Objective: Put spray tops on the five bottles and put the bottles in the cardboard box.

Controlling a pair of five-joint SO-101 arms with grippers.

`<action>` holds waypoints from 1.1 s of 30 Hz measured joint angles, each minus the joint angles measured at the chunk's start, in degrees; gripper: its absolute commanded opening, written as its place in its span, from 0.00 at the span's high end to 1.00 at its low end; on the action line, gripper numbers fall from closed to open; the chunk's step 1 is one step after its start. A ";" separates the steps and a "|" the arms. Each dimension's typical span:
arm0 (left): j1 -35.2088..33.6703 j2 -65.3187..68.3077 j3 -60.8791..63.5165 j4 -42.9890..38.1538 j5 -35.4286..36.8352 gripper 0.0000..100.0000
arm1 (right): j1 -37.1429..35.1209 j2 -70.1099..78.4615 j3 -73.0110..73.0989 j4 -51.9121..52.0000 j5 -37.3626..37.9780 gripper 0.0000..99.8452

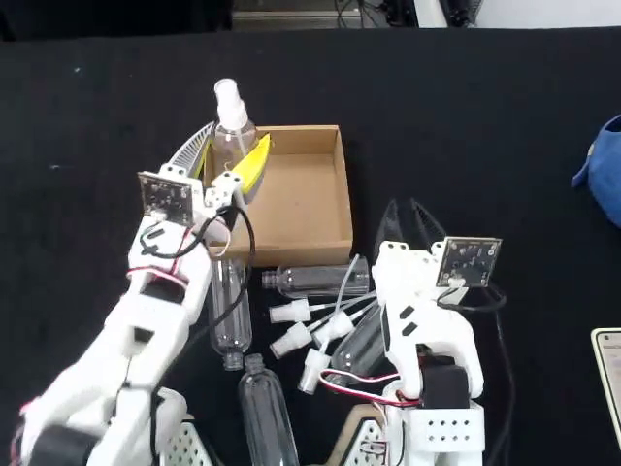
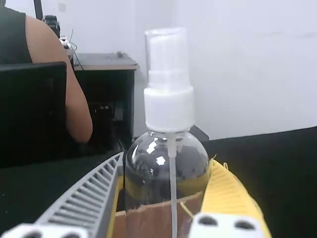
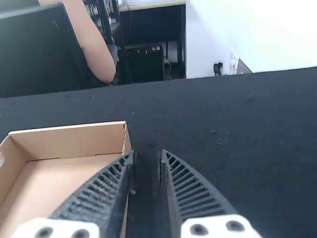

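Nearest the arm bases a clear bottle [image 1: 267,413] lies capless on the black table [image 1: 485,116]. A second bottle [image 1: 230,316] lies beside the left arm and a third bottle [image 1: 357,340] partly under the right arm. Loose spray tops [image 1: 291,312] are bunched between them, and a fourth bottle [image 1: 315,280] lies just before the cardboard box [image 1: 306,209]. The right gripper [image 3: 147,156] hovers beside the box, jaws slightly parted and empty. At the box's far left corner the left gripper [image 1: 236,144] clamps an upright capped bottle [image 2: 166,171], its spray top [image 2: 167,94] fitted.

Spray-topped clear plastic bottle [image 1: 233,134] stands upright at the open brown cardboard box's [image 1: 342,184] corner; four uncapped bottles [image 1: 315,280] and loose white spray tops [image 1: 289,312] lie beside it.
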 measured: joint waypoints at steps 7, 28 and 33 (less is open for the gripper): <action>0.00 21.36 -6.24 -14.42 0.00 0.97 | 0.00 0.00 0.00 0.00 0.00 0.93; -6.51 46.24 -18.73 -27.60 0.00 0.97 | 0.00 0.00 0.00 -0.18 0.00 0.93; -6.51 50.73 -21.89 -27.60 0.00 0.97 | 0.00 0.00 0.00 -0.18 0.00 0.93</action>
